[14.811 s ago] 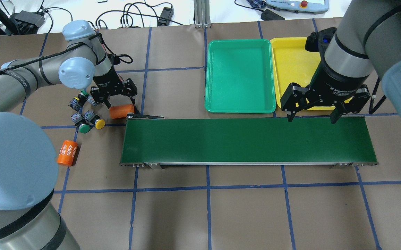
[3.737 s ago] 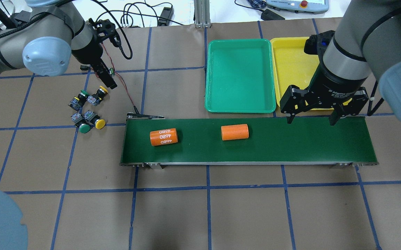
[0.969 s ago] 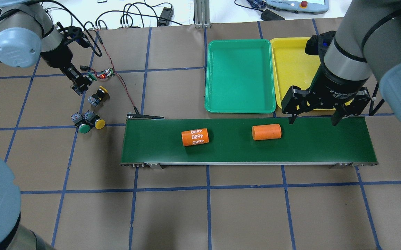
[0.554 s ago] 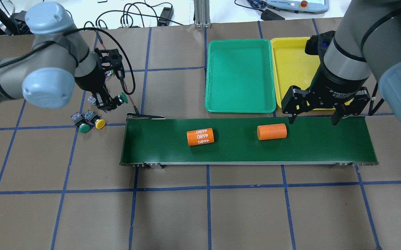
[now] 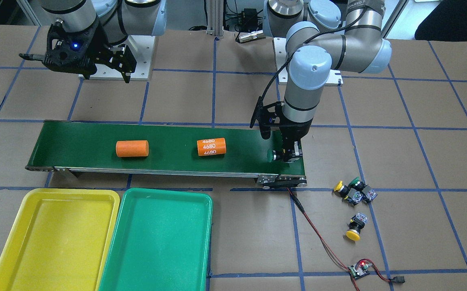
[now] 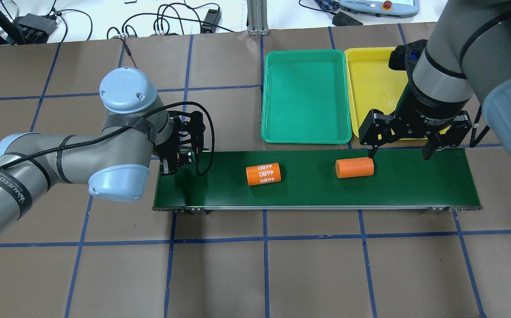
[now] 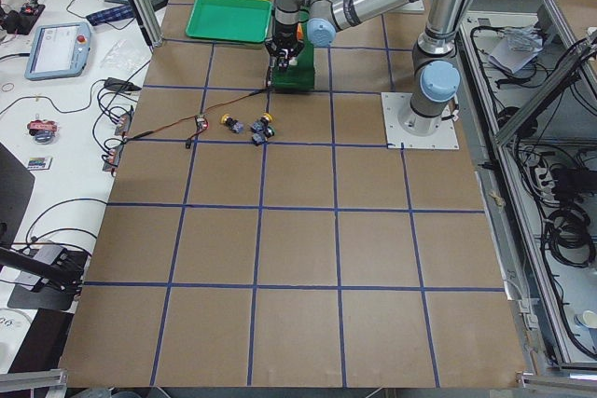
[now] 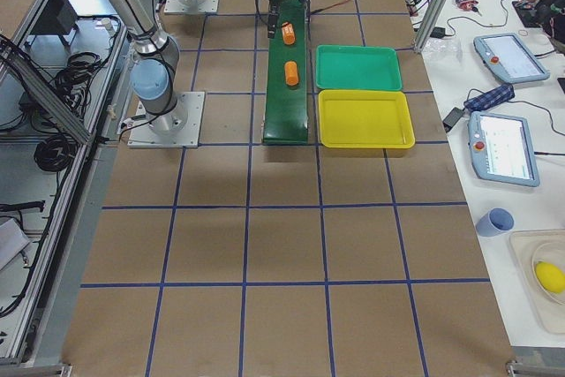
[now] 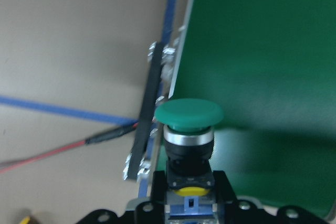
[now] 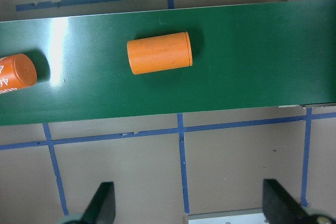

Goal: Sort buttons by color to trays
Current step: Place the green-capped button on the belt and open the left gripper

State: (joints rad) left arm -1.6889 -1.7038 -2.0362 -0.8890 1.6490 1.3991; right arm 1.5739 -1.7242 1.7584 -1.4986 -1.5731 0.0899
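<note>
L gripper [image 5: 289,154] clamped on body of green button [image 9: 189,115], low over conveyor belt [image 6: 308,190] end nr its edge; R gripper [image 6: 399,153] wide open, empty; risk: on release the round cap may roll it off.

Four buttons, as far as the tight cluster on the table lets me count: two green-capped, the first green button [image 5: 271,155] and the second green button [image 5: 354,182], and two yellow-capped, the first yellow button [image 5: 339,187] and the second yellow button [image 5: 354,233]. Two trays: one yellow tray [image 5: 55,238], one green tray [image 5: 156,238]. Two orange cylinders: a plain cylinder [image 5: 132,148] and a marked cylinder [image 5: 211,147]. One conveyor belt [image 5: 76,141].
</note>
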